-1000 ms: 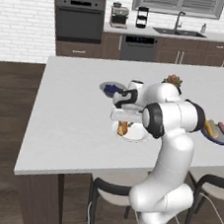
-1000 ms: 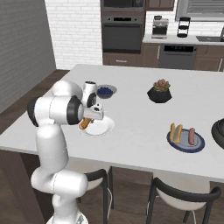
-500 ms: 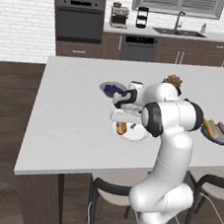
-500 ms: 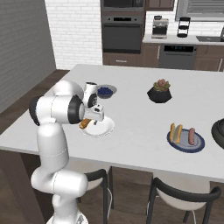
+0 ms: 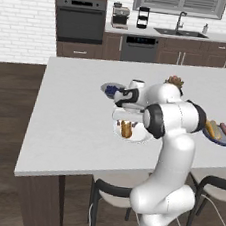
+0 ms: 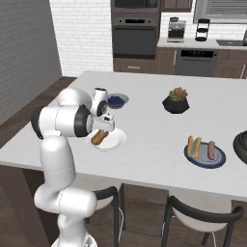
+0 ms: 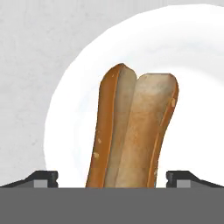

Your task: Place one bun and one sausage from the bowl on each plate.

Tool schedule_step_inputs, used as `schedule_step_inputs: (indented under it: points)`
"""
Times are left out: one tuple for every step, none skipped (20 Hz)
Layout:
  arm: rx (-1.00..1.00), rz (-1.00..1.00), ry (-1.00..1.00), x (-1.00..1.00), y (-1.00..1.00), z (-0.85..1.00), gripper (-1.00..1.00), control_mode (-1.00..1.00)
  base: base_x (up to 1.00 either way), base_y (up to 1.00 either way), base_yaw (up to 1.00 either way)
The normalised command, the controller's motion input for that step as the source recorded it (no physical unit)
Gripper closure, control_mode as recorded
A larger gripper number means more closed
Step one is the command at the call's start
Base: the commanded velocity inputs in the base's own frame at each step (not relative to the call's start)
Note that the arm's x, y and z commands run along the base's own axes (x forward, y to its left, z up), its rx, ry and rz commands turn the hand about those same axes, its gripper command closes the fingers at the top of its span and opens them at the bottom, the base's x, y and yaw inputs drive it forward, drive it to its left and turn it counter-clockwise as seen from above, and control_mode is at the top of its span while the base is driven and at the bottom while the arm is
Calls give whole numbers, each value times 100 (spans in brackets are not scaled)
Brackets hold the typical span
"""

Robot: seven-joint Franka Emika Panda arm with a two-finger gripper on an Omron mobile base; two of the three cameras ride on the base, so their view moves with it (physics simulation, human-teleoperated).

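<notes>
The claw is spread wide, gripping nothing, directly above a bun lying on the white plate, which lacks a sausage, whereas the blue-rimmed plate carries both; the bowl, further along the table, is cut off, its contents hidden.

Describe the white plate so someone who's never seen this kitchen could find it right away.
On the long grey island counter, look near the front edge, directly beneath the robot's open gripper. The white plate lies there with one split bun on it. Unlike the blue-rimmed plate further along, it is plain white and has no sausage.
</notes>
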Motion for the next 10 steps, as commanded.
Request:
schedule_step_inputs:
  points:
    - [-2,-1,-1,-24,0,76,-100,-100,0,0,0]
    - [-3,-1,-4,-28,0,85,-100,-100,0,0,0]
    - [-3,0,-6,-36,0,89,-100,-100,0,0,0]
    - [-3,0,-8,-47,0,91,-100,-100,0,0,0]
    - [-3,-3,-3,-63,0,100,-100,-100,0,0,0]
    - [-3,-5,0,-65,0,100,-100,-100,0,0,0]
    - [-6,-5,0,-72,0,100,-100,-100,0,0,0]
    - [-5,-4,0,-79,0,94,-100,-100,0,0,0]
    - [-3,-2,0,-92,0,74,-100,-100,0,0,0]
    - [0,-3,-1,-100,0,62,-100,-100,0,0,0]
